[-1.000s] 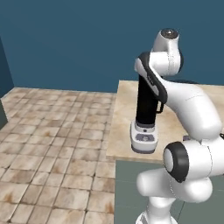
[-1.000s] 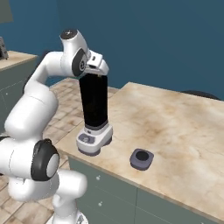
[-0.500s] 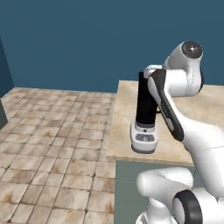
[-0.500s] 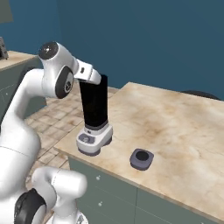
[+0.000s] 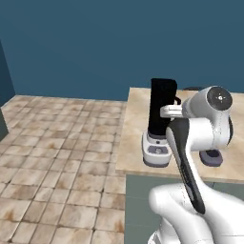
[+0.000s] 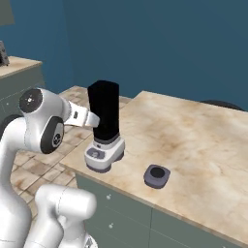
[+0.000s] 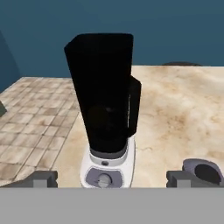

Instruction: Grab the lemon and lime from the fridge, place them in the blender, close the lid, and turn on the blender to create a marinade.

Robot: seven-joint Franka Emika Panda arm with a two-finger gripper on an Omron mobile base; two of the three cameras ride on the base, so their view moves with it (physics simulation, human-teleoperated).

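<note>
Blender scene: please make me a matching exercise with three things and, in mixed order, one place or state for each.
Things:
1. tall black squarish blender jar
2. small dark grey rounded-square lid
3. marbled beige countertop

Places or states:
A. lies flat on the counter, beside the blender and apart from it
B. carries both the blender and the lid
C. stands upright on the pale grey-white base, with no lid on top

Right pairs: 1-C, 2-A, 3-B
</note>
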